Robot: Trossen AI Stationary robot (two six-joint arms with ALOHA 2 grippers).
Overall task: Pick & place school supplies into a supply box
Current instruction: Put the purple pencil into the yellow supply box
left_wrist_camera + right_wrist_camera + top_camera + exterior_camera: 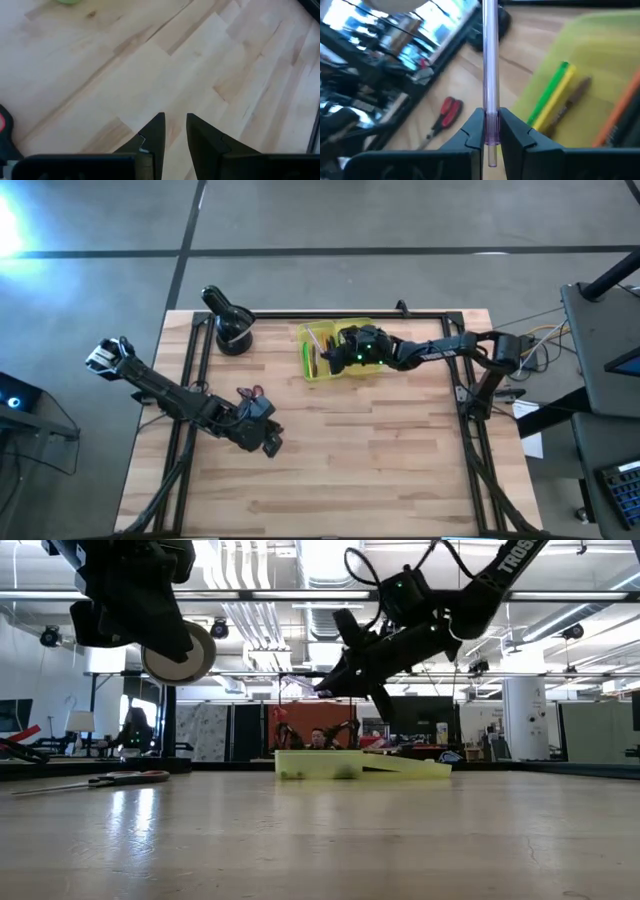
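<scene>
Right gripper (491,131), above the yellow box (335,352): clamped on a clear pen (490,65) for dropping in; left gripper (174,131), slightly parted, empty, beside the scissors (250,393).

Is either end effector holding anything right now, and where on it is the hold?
The right end effector pinches a clear pale-purple pen near one end, above the yellow supply box. The left end effector holds nothing.
</scene>
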